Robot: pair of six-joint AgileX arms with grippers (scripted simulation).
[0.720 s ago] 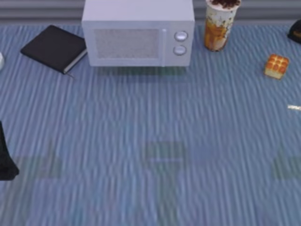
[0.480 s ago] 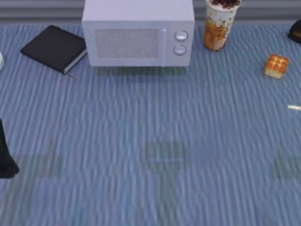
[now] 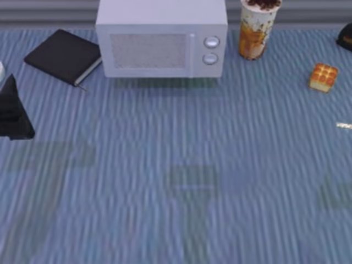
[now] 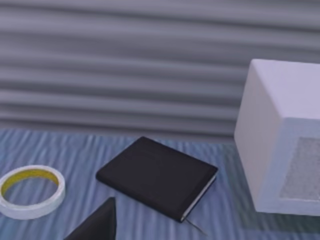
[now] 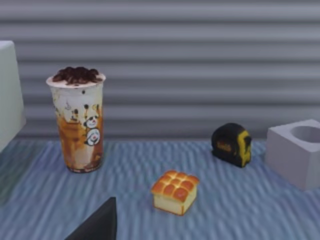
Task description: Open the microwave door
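The microwave stands at the back of the table, slightly left of centre, a pale lavender-white box. Its door with the speckled mesh window lies flat and closed against the front, left of two round grey knobs. My left gripper hovers at the table's left edge, well to the left of and nearer than the oven, touching nothing. In the left wrist view the oven's left corner shows. My right gripper is outside the top view; only a dark part of it shows in the right wrist view.
A black notebook lies just left of the oven, with a tape roll farther left. A tall drink cup stands right of the oven. A bread bun, a tape measure and a grey block are at the right.
My left gripper has moved away from the near left edge toward the back of the table, closer to the notebook. The oven and everything else stayed put.
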